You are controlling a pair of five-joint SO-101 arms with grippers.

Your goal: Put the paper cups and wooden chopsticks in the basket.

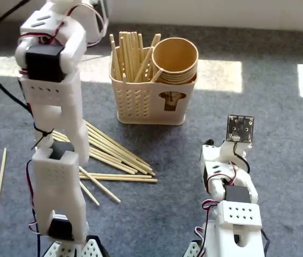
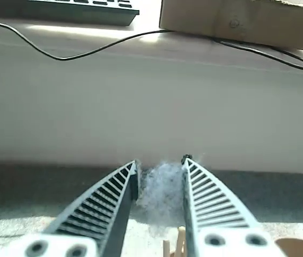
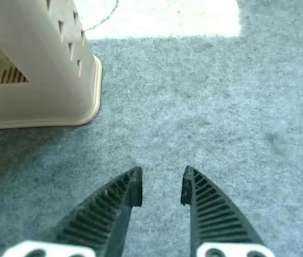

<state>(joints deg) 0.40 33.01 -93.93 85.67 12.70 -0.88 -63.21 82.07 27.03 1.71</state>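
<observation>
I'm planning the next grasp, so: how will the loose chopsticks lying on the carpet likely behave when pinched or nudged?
The loose chopsticks look thin, straight and wooden, so they are probably stiff and light. They lie overlapping in a fan, so pinching one may drag its neighbours. On the fuzzy carpet they should roll little.

The right arm's black gripper (image 3: 162, 179) is seen just over a soft grey carpet (image 3: 237, 107). Its two ribbed plastic fingers (image 3: 111, 211) are held apart, and nothing is gripped between them. Grey carpet is seen in the gap. A tan plastic basket (image 3: 38, 69) with small slots in its wall is set on the carpet, ahead of the gripper and off to one side, not touching it. Beyond the basket, a bright patch of sunlight (image 3: 167, 16) is spread across the carpet.
</observation>
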